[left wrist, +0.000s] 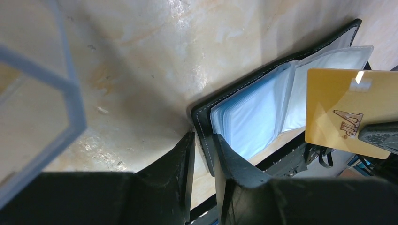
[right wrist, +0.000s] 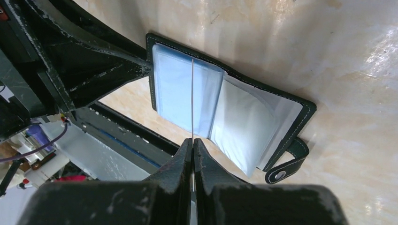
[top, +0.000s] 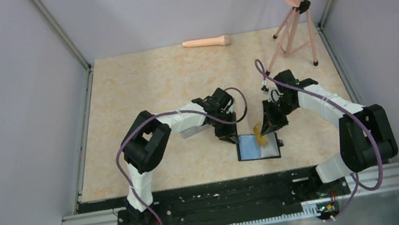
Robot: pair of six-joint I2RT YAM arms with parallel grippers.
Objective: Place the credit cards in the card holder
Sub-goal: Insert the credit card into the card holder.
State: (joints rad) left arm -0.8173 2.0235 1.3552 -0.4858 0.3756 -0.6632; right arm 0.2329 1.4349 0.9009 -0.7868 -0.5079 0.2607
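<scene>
Right wrist view puts the moment plainly. The right gripper (right wrist: pixel 192 143) is clamped shut on a yellow credit card (right wrist: pixel 192 93), seen edge-on as a thin line standing over the open card holder (right wrist: pixel 248 122). The card hangs above the middle fold of the blue-grey sleeves, but I judge it has not yet entered any pocket.

The holder lies flat and open near the front edge of the table (top: pixel 150 84), its clasp tab (right wrist: pixel 281 173) flopped out to one side. The left gripper (left wrist: pixel 205 143) has its jaws part open around the stitched edge of the holder's cover, not clamped on it. From that wrist the card floats off to the far side, face on, well clear of the sleeves.

As for progress, every sleeve I can see looks empty (they are translucent, so a card inside should show). I therefore count nothing as stowed, with this card the first on its way in. It has to be lined up with a pocket mouth and slid home.

Just beyond the left gripper sits a clear plastic box (left wrist: pixel 75 101). I cannot tell whether it holds more cards.

Farther back lie a pale cylinder (top: pixel 207 42) and a tripod (top: pixel 293 31), neither of them part of the job.
</scene>
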